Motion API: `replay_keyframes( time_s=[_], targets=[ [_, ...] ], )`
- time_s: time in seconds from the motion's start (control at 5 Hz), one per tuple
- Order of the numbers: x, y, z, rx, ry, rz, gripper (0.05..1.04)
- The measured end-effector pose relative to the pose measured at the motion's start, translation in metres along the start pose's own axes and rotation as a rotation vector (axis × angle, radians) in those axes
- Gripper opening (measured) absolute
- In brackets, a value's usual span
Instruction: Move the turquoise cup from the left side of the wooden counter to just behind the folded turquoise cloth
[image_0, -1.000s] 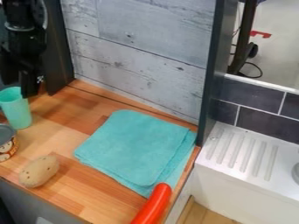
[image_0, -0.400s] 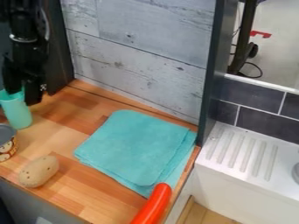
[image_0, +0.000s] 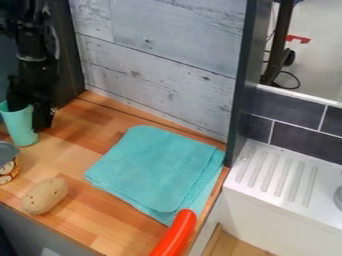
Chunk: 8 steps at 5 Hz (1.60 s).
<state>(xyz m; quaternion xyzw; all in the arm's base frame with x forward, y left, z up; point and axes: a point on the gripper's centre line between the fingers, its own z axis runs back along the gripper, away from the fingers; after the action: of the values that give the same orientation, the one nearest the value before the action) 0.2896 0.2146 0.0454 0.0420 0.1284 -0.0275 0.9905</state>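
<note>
Turquoise cup (image_0: 21, 131) under gripper (image_0: 29, 116), right rim between its spread fingers.

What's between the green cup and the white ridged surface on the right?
From the cup rightward in the camera view: part of the black claw, bare wooden counter, the folded turquoise cloth, then the foot of a dark upright panel.

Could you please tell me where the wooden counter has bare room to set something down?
Bare wood lies between the teal cup and cloth, and near the front, between the potato and orange-red object. The left is crowded: can, cup, jaws.
</note>
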Motion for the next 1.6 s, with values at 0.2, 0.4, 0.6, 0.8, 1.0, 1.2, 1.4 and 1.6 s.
replay_keyframes(
  time_s=[0.2,0.4,0.6,0.8,1.0,1.2,1.4,1.6],
  targets=[
    [-0.002,-0.002,-0.002,-0.011,0.015,0.001,0.685],
    [-0.001,-0.003,-0.002,-0.016,0.014,0.023,0.390],
    [0.000,-0.003,-0.002,-0.017,0.005,0.016,0.189],
    [0.005,-0.005,0.002,-0.016,-0.025,0.009,0.122],
    [0.024,-0.036,0.044,0.025,-0.108,-0.095,0.115],
    [0.046,-0.082,0.075,0.024,-0.180,-0.239,0.115],
    [0.057,-0.109,0.079,0.019,-0.202,-0.319,0.115],
    [0.061,-0.111,0.078,0.009,-0.209,-0.326,0.115]
  ],
)
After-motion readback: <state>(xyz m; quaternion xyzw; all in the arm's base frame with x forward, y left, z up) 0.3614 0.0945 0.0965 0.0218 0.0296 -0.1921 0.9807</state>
